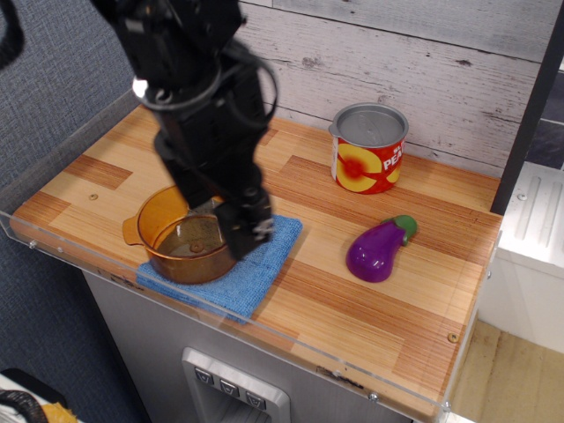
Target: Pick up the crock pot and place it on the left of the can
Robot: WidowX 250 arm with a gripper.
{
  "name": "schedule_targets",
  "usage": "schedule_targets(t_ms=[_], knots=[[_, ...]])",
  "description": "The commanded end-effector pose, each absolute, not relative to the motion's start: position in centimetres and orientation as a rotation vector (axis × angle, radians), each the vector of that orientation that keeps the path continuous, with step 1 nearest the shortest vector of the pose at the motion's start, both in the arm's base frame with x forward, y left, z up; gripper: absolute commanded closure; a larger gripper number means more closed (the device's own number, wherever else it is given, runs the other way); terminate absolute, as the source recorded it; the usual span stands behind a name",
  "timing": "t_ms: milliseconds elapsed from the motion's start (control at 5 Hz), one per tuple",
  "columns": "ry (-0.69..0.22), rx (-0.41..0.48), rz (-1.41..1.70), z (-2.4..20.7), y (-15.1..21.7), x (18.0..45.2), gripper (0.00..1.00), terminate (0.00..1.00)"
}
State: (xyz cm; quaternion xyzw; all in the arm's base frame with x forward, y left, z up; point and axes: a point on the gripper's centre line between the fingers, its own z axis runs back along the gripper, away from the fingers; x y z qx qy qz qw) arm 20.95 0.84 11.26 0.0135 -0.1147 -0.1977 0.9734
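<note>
The crock pot [183, 245] is a small amber translucent pot with two side handles. It stands on a blue cloth [261, 268] at the front left of the wooden counter. My black gripper [220, 216] hangs over the pot's back right rim with its jaws apart. One finger [248, 232] is down at the pot's right side; the other is partly hidden behind the rim. The pot stands on the cloth and is not lifted. The can [369, 150], red-labelled with a grey top, stands at the back right, well away from the gripper.
A purple eggplant [379, 249] lies in front of the can. A clear plastic rim [79, 256] runs along the counter's front and right edges. A plank wall stands behind. Bare wood lies between the pot and the can.
</note>
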Motion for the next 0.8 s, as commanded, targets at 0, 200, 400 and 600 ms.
schedule_targets(t_ms=[0,200,400,600], knots=[[-0.234,0.033,-0.511,8.5,2.7,23.3,0.00,0.00],[-0.219,0.031,-0.577,7.0,3.3,23.3,0.00,0.00],[-0.189,-0.016,-0.605,5.3,3.4,23.7,0.00,0.00],[-0.149,-0.008,-0.629,3.9,3.7,23.8,0.00,0.00]])
